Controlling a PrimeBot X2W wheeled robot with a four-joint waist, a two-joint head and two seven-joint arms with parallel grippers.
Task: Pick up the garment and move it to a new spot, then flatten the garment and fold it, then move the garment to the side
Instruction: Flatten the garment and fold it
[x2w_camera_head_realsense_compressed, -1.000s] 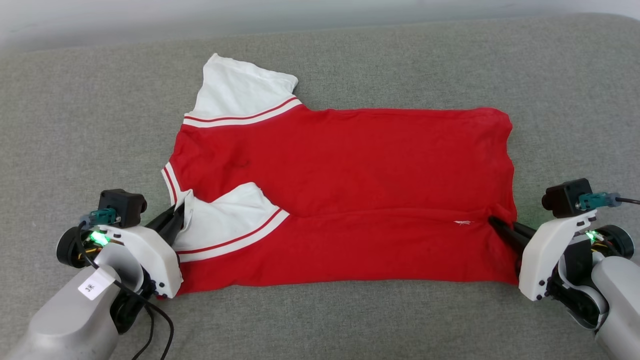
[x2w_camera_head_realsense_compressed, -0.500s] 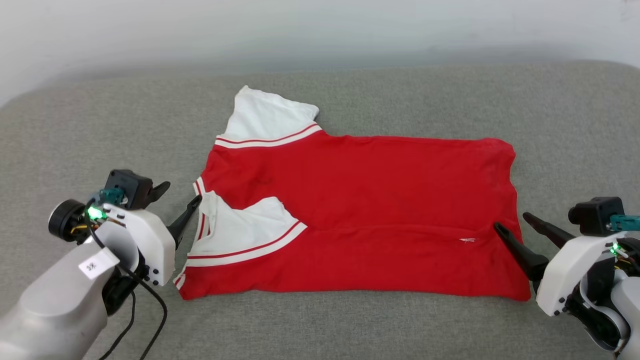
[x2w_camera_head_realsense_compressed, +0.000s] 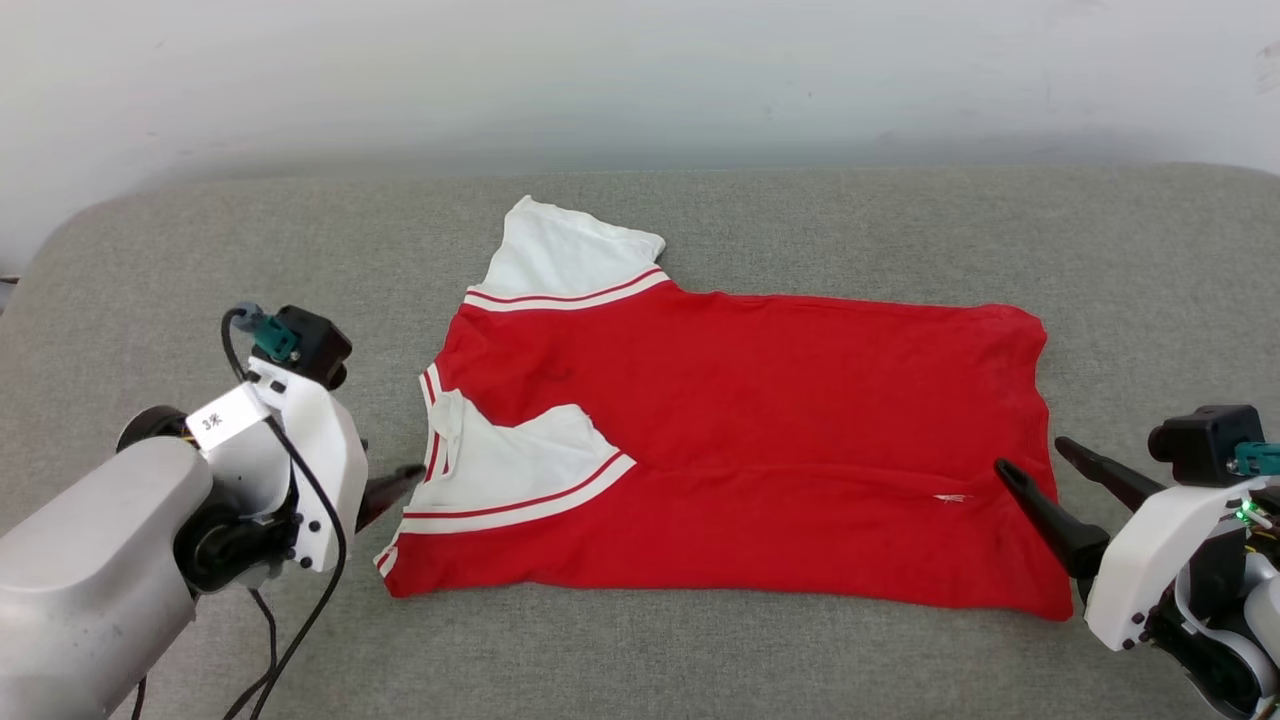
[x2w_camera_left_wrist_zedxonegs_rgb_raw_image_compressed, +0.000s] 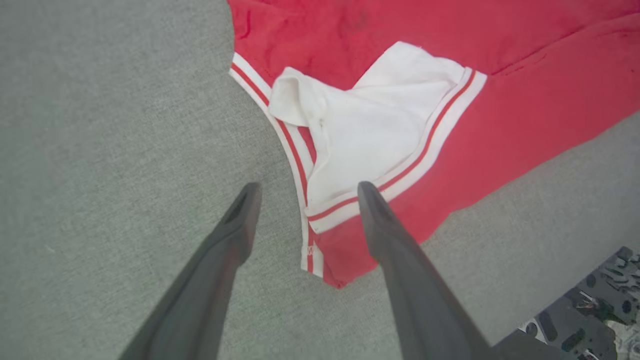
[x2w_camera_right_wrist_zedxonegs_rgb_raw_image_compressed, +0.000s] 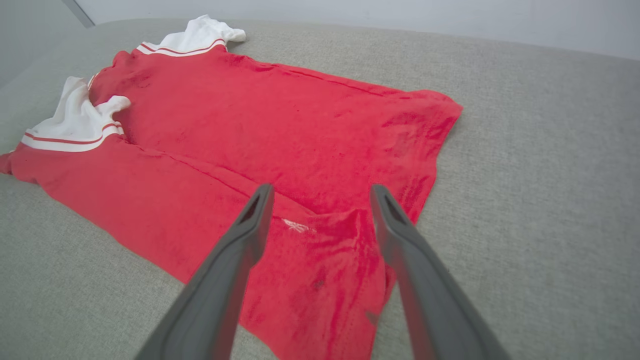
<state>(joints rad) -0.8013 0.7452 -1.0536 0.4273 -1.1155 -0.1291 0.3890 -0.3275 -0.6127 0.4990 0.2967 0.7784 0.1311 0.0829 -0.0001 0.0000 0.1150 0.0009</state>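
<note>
Both tools are hanging spread and empty: left tool (x2w_camera_left_wrist_zedxonegs_rgb_raw_image_compressed: 306, 186) beside the collar of the garment (x2w_camera_head_realsense_compressed: 760, 400), right tool (x2w_camera_right_wrist_zedxonegs_rgb_raw_image_compressed: 321, 189) at its hem. The garment is lying on a fabric-covered table; its rumpled sleeve (x2w_camera_head_realsense_compressed: 520, 455) is risking bunching when folded.

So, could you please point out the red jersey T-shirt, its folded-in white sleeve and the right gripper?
red jersey T-shirt (x2w_camera_head_realsense_compressed: 780, 400), head view, middle of the red body.
folded-in white sleeve (x2w_camera_left_wrist_zedxonegs_rgb_raw_image_compressed: 370, 130), left wrist view, middle of the white fabric.
right gripper (x2w_camera_right_wrist_zedxonegs_rgb_raw_image_compressed: 321, 190), right wrist view, midway between its open fingertips.
</note>
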